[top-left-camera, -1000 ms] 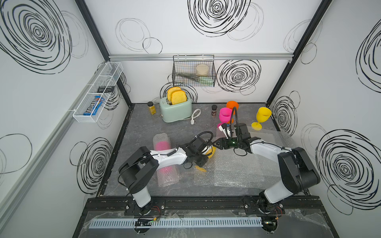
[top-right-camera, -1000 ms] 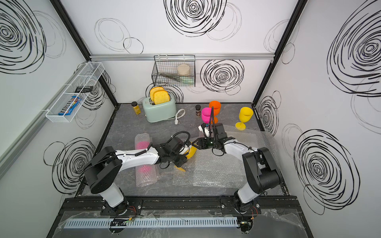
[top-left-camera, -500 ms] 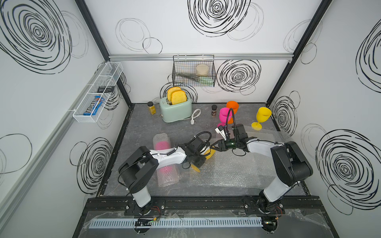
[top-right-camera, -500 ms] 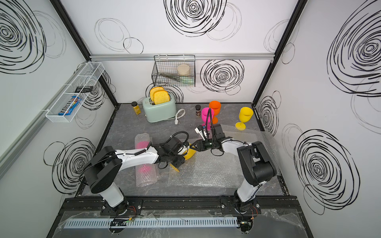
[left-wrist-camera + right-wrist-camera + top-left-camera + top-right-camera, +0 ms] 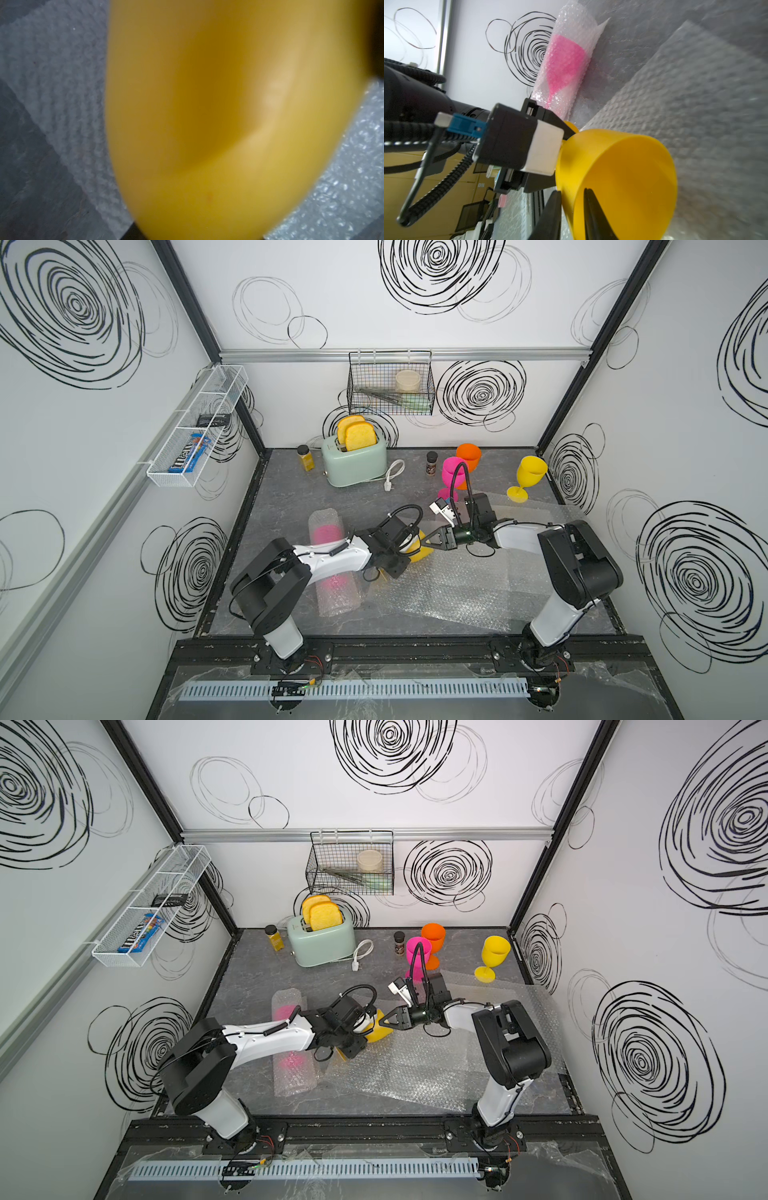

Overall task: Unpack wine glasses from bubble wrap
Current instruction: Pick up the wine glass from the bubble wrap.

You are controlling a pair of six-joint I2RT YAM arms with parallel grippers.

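Wine glasses: five in sight, four bare and one wrapped.
Held yellow glass [image 5: 417, 551]: near the middle of the table [image 5: 291, 497], tipped on its side between the two arms. The open bowl faces the right arm.
Left gripper [image 5: 405, 551]: its fingers [image 5: 570, 129] clamp the narrow lower end of the held yellow glass, one on each side. In the left wrist view the yellow bowl fills most of the picture.
Right gripper [image 5: 572, 191]: its fingers straddle the bowl's rim, one inside and one outside, and they pinch the wall.
Flat bubble wrap [image 5: 457, 589]: spread loose on the table under and beside the held yellow glass. I cannot tell if the glass touches it.
Wrapped pink glass [image 5: 328, 535]: lies inside a bubble wrap tube [image 5: 336, 597], partly under the left arm.
Bare pink glass [image 5: 453, 470]: upright toward the back, just in front of the orange glass [image 5: 469, 454].
Second yellow glass [image 5: 530, 472]: upright near the right wall, well apart from those two.
Toaster [image 5: 353, 464]: at the back, with two slices sticking up.
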